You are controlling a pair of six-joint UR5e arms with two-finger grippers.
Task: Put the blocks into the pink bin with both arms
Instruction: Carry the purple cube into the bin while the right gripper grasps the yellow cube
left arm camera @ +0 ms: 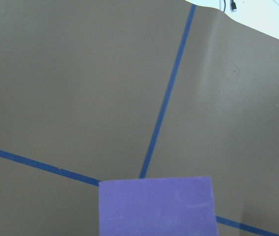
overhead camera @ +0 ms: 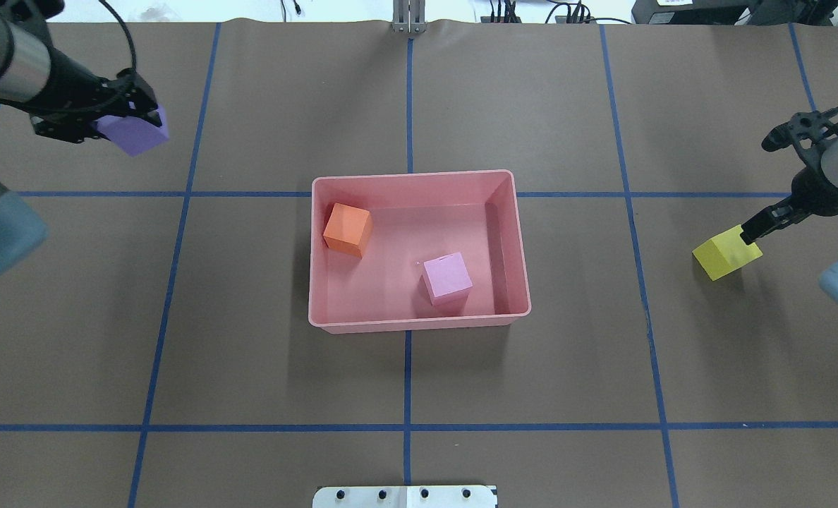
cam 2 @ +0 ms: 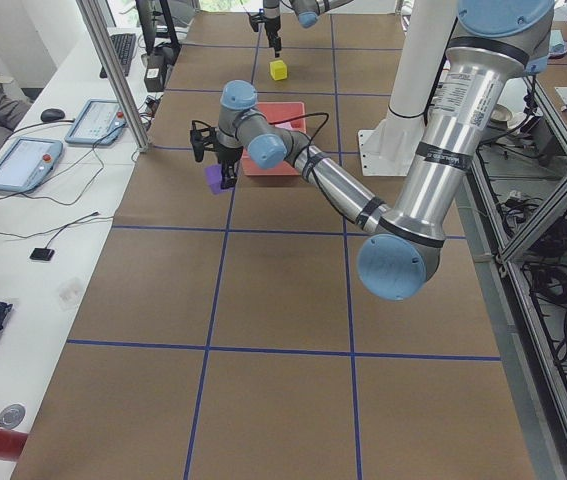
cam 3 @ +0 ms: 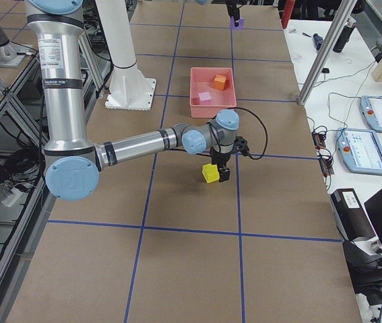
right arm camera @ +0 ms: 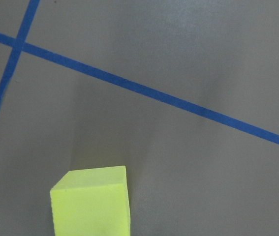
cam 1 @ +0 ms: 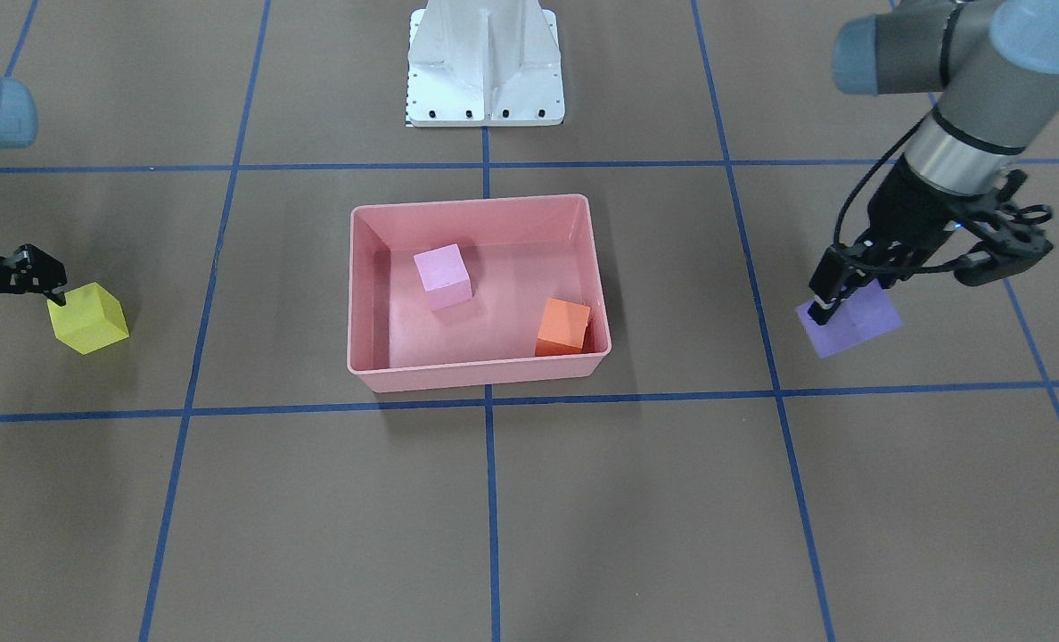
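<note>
Salmon-pink plastic sits at the centre of the brown worktop (overhead camera: 285, 381): that's the pink bin (overhead camera: 412, 174), and two blocks are already inside. The orange cube (overhead camera: 347, 229) rests on the bin floor near the corner on the robot's left, at the end far from the robot. The light pink cube (overhead camera: 447, 278) stands on the floor nearer the robot, toward the opposite side wall. It is well apart from the orange one and turned a little against the walls.

Two more blocks are outside. The purple cube (overhead camera: 134, 134) is well out from the bin on the robot's left, beyond the bin's far wall line. The left gripper (overhead camera: 128, 116) points down over it, fingers against opposite sides, clamped on it. In the left wrist view the purple face fills the bottom centre. The left arm (cam 2: 333, 185) reaches out low, forearm nearly level, wrist bent down.

Over on the robot's right, the yellow cube (overhead camera: 726, 252) lies well clear of the bin. The right gripper (overhead camera: 752, 233) comes down at the cube's edge away from the bin, its fingertips still above it. Whether its fingers are apart or together cannot be told. The right arm (cam 3: 137, 142) is stretched low in much the same pose.
</note>
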